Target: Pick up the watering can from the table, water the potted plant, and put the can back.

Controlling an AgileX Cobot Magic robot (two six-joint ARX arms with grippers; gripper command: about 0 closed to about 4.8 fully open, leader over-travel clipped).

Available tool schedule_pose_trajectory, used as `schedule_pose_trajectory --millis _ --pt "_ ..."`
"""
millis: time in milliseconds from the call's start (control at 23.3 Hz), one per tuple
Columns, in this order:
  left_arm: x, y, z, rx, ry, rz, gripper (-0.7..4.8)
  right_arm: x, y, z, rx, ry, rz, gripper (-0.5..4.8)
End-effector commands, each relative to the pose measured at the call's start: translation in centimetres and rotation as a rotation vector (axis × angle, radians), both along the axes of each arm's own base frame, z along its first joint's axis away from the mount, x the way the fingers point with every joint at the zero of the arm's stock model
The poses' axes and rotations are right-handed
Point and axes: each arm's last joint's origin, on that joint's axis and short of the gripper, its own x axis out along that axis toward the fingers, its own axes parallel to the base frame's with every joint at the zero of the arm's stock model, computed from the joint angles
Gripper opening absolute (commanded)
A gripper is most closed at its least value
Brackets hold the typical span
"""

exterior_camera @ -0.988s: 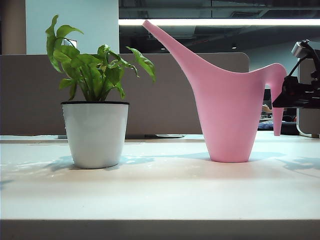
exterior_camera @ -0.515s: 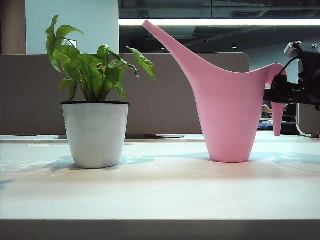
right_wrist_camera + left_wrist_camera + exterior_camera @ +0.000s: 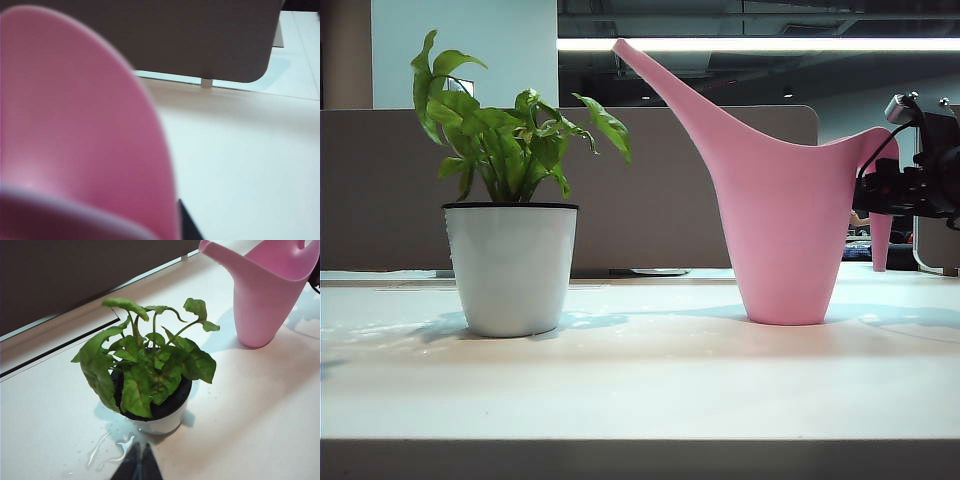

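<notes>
Early yet: right gripper [image 3: 880, 190] is sitting at the watering can [image 3: 780, 200]'s handle, grip unclear. Can is standing toward the table [image 3: 640, 380]'s right edge. Left gripper [image 3: 136, 465] is hanging closed beside the potted plant [image 3: 510, 200]. Lifting, watering, returning are all waiting.

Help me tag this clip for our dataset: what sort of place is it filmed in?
Probably an open-plan office or lab. A grey partition panel stands behind the table, a long strip light runs along an exposed dark ceiling, and desks seem visible in the dim background.
</notes>
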Motion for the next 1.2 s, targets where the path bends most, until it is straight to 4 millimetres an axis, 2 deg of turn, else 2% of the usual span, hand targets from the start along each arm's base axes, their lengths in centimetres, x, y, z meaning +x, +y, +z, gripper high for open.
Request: schedule_pose_trajectory --millis 43,301,429,730,859,988,1202 --pt "-0.1 0.0 0.3 -0.006 -0.014 -0.005 -0.05 0.1 0.0 0.5 -0.002 -0.03 0.0 1.44" --pt "-0.1 0.0 0.3 -0.006 -0.014 -0.005 -0.05 0.1 0.0 0.5 -0.002 -0.031 0.001 1.42" --pt "-0.1 0.0 0.3 -0.006 -0.014 -0.005 -0.05 0.1 0.0 0.9 -0.007 -0.076 0.001 0.84" --pt "-0.1 0.0 0.3 -0.006 -0.014 -0.005 -0.05 -0.1 0.1 2.6 0.005 -0.176 0.0 0.85" --pt "-0.1 0.0 0.3 -0.006 -0.014 -0.005 -0.05 -0.5 0.1 3.8 -0.001 -0.21 -0.001 0.85" --pt "-0.1 0.0 0.3 -0.006 -0.014 -0.005 -0.05 -1.2 0.2 6.4 -0.015 -0.298 -0.006 0.85" --pt "-0.1 0.0 0.2 -0.007 -0.013 -0.006 -0.05 -2.4 0.6 9.4 -0.104 -0.388 -0.082 0.95"
